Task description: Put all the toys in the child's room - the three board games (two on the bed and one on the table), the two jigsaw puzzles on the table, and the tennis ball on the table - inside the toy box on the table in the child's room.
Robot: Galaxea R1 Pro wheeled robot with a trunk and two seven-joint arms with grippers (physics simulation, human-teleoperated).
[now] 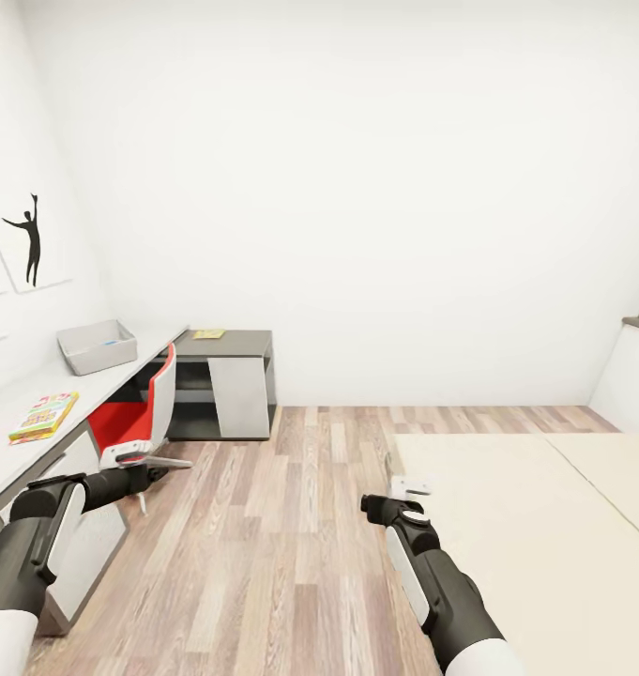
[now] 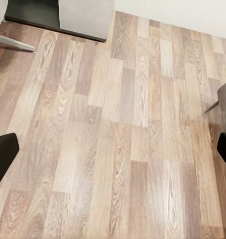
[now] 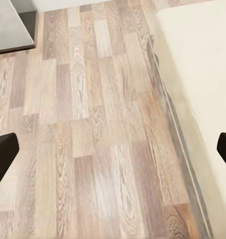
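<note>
Colourful jigsaw puzzle [image 1: 43, 416] lies lengthwise along table [image 1: 103, 377]

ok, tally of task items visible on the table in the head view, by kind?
Toy box: 1
Jigsaw puzzle: 1
Flat yellow-green box on the dark cabinet section, too small to identify: 1
Total: 3
Both grippers, left and right, are open and hold nothing.
</note>
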